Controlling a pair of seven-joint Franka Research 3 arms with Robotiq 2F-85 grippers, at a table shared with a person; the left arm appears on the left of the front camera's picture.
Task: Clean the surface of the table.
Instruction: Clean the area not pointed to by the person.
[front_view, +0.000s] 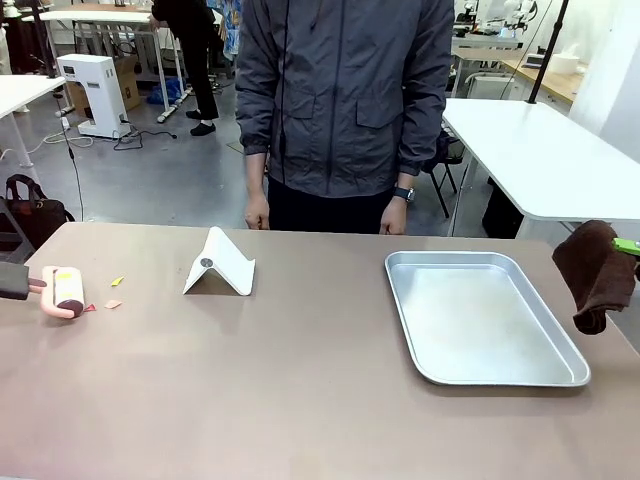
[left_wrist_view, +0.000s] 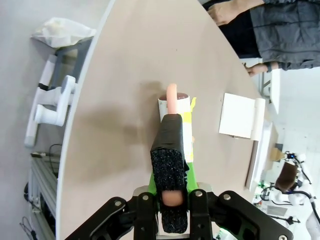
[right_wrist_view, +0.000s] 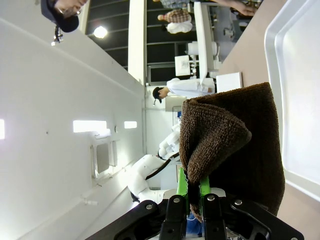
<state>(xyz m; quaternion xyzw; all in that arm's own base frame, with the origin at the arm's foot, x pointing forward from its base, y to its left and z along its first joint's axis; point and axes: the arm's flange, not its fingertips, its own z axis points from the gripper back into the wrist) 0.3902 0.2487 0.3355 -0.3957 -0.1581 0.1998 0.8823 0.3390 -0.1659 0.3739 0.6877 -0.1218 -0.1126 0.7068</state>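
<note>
Noting the layout first: the surface (front_view: 280, 390), a wide tan matte top, is seen across the whole near field of the front view. It is judged rigid, heavy and fixed. No hold on it is called for, and it is to be worked only through the tools carried. Its finish looks smooth, so light debris is expected to slide or lift under little pressure.

Left pincer (left_wrist_view: 171, 145): clamped on the pink handle of a lint roller (front_view: 68, 289), which is found at the left end of the surface, its drum apparently resting on the top. Near the drum a yellow scrap (front_view: 117, 281), a pink scrap (front_view: 113, 303) and a red scrap (front_view: 90, 308) are seen. These are judged thin, light and easily pushed aside, so a slow roll straight over them is advised.

Right pincer (right_wrist_view: 191, 195): clamped on a fold of a brown cloth (front_view: 595, 272), which is held limp in the air at the right end, beside a metal tray (front_view: 480, 320). The cloth is judged soft and pliant, and would need to be pressed flat for wiping.

The tray and a white folded stand (front_view: 220, 268) are set on the surface, well apart. Both are judged light and liable to shift if bumped. A person (front_view: 345, 90) is stationed at the far side, hands hanging just past the far edge.
</note>
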